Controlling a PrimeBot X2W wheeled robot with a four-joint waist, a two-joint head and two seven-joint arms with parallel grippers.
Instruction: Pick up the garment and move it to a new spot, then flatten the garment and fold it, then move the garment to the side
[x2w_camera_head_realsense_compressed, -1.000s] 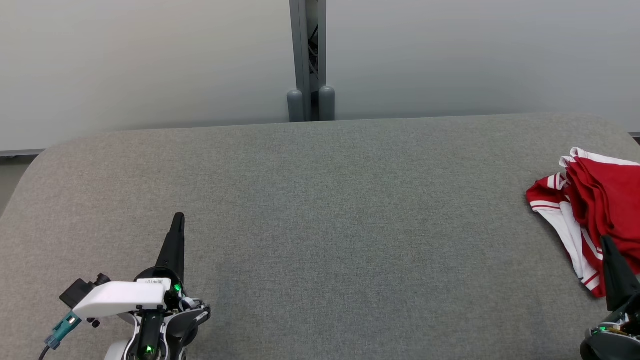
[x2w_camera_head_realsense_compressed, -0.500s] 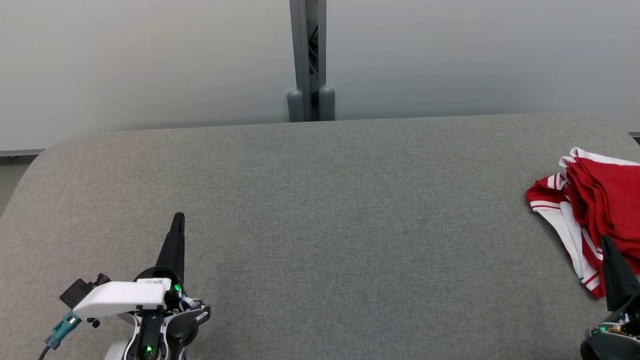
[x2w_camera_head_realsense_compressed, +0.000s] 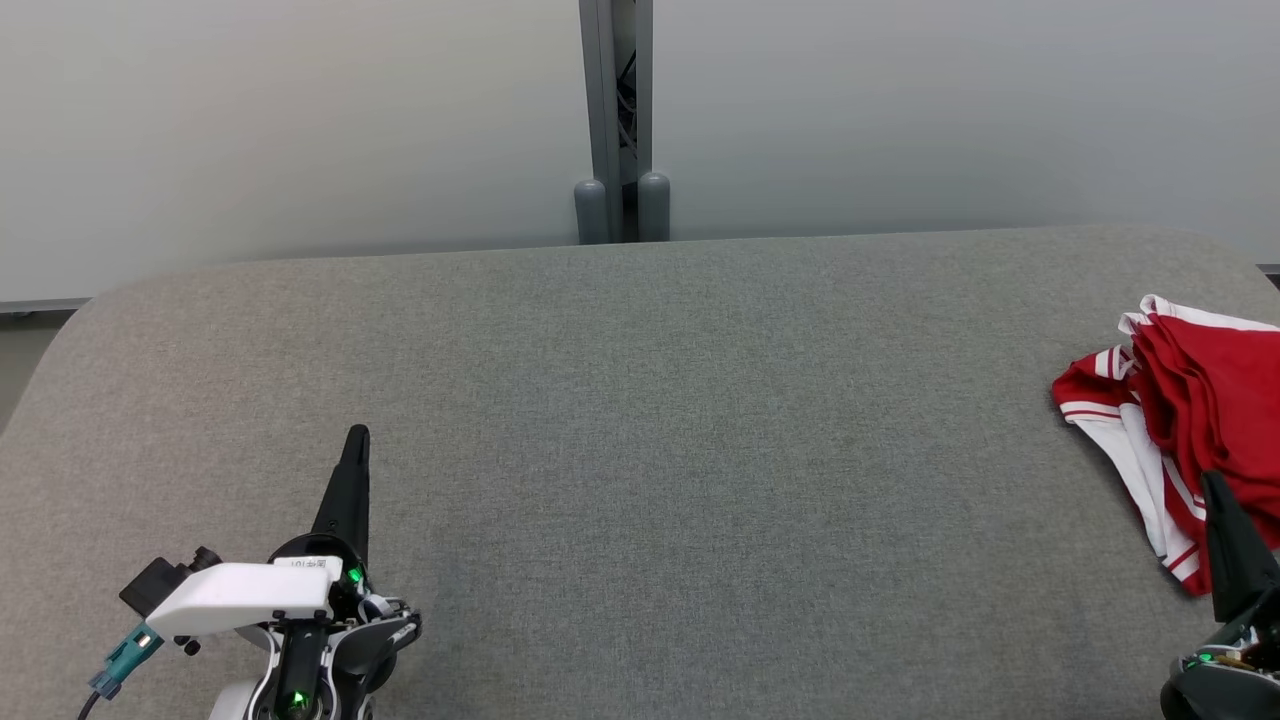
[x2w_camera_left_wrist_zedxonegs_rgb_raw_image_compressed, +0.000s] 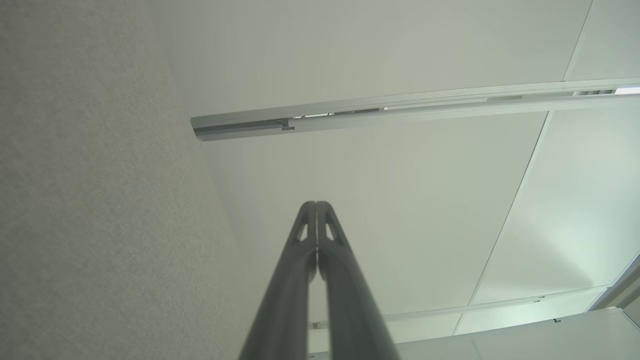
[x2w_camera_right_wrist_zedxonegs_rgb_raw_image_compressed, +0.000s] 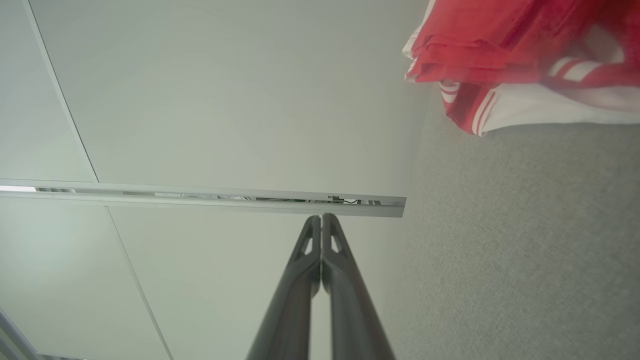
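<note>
Right gripper (x2w_camera_head_realsense_compressed: 1216, 492), closed and empty, sits at the near right with the folded red-and-white garment (x2w_camera_head_realsense_compressed: 1190, 400) just beyond its tip, stretching near to far along the grey table's (x2w_camera_head_realsense_compressed: 640, 450) right edge, well apart from the closed left gripper (x2w_camera_head_realsense_compressed: 355, 442).

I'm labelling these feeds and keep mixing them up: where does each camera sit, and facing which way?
Head view: on the head, looking forward and down over the grey table and wall panels; left gripper lower left, right gripper lower right.
Left wrist view: on the left wrist, looking along its shut fingers at the wall panels, table at its left.
Right wrist view: on the right wrist, along its shut fingers at the wall panels; table and red garment on its right.
Shared: the garment, in head and right wrist views.
</note>
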